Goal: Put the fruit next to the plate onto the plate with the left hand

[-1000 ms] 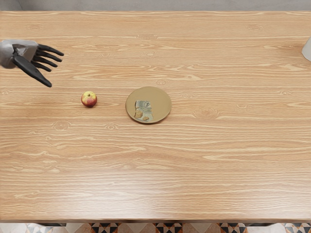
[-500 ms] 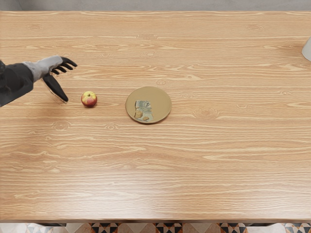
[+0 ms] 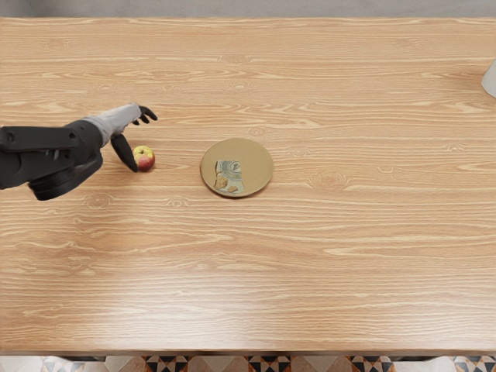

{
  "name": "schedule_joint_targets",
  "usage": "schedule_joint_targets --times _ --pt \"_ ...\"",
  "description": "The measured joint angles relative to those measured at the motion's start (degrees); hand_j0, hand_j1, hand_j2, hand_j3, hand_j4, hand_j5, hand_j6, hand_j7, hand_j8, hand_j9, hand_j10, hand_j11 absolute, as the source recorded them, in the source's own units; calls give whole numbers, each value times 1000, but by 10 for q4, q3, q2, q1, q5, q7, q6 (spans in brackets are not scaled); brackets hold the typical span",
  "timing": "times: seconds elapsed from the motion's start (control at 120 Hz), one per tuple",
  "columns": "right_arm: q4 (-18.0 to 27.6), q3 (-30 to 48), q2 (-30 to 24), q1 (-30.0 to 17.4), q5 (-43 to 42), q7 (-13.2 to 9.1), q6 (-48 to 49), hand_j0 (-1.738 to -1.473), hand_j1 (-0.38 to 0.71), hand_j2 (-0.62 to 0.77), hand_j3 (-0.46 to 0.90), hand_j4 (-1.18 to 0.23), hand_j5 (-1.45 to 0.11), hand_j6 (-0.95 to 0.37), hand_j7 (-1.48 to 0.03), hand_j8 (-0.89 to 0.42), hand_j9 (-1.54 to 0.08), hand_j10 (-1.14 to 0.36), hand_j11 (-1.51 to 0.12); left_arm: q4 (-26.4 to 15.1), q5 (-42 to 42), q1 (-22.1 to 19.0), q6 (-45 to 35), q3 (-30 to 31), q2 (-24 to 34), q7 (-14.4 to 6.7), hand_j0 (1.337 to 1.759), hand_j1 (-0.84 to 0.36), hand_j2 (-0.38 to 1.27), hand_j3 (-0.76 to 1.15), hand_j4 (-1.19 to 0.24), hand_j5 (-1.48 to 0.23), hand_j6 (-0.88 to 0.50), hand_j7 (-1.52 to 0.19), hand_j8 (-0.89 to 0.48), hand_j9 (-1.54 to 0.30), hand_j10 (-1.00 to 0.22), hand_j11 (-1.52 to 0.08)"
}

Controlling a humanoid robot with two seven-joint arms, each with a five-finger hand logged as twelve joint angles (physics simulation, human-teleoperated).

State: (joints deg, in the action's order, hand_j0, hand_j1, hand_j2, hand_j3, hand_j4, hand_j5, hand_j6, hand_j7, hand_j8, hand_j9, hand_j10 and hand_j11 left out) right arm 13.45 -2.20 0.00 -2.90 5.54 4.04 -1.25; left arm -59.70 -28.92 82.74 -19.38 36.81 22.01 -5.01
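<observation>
A small red and yellow apple (image 3: 143, 158) lies on the wooden table, a short way left of a round olive plate (image 3: 253, 157) with a printed picture on it. My left hand (image 3: 132, 133) reaches in from the left edge and hovers just above and left of the apple. Its thumb points down beside the apple's left side, and the other fingers stretch out above it. The hand is open and holds nothing. The plate carries no fruit.
A pale object (image 3: 490, 78) shows at the right edge of the picture. The table's front edge (image 3: 248, 350) runs along the bottom, with patterned floor below it.
My left arm has come further in from the left and moved right and down, bringing the open hand from well left of the apple to right beside it. The apple and plate have not moved.
</observation>
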Motion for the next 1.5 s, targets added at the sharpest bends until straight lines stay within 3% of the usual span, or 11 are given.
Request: schedule_joint_targets --times 0.375,0.45,0.75,1.133,1.35,1.5 --pt "0 0 0 0 0 0 0 -1658 -311 -6 0 -32 -41 -32 -41 -32 -41 -32 -41 1 1 -2 6 22 -9 0 1658 -223 90 0 -407 -535 -407 -534 -407 -534 -407 -534" --pt "0 0 0 0 0 0 0 -1658 -311 -6 0 -32 -41 -32 -41 -32 -41 -32 -41 -7 1 -2 9 26 -8 -1 1657 -265 28 0 -426 -568 -427 -567 -427 -567 -427 -567" --pt "0 0 0 0 0 0 0 -1658 -311 -6 0 -32 -41 -32 -41 -32 -41 -32 -41 -15 1 -2 12 38 -8 -1 1658 -268 120 0 -521 -647 -493 -658 -475 -665 -511 -664" --pt "0 0 0 0 0 0 0 -1658 -311 -7 0 -32 -41 -32 -41 -32 -41 -32 -41 -15 3 3 13 43 -6 -4 1654 -271 251 0 -651 -870 -428 -884 -488 -893 -657 -895" --pt "0 0 0 0 0 0 0 -1658 -311 -6 0 -32 -41 -32 -41 -32 -41 -32 -41 -14 4 33 12 40 -10 -4 1653 -242 253 0 -669 -918 -440 -928 -512 -929 -681 -932" --pt "0 0 0 0 0 0 0 -1658 -311 -7 0 -32 -41 -32 -41 -32 -41 -32 -41 -10 4 63 7 39 -53 -4 1653 -236 223 0 -659 -942 -430 -948 -503 -943 -690 -946"
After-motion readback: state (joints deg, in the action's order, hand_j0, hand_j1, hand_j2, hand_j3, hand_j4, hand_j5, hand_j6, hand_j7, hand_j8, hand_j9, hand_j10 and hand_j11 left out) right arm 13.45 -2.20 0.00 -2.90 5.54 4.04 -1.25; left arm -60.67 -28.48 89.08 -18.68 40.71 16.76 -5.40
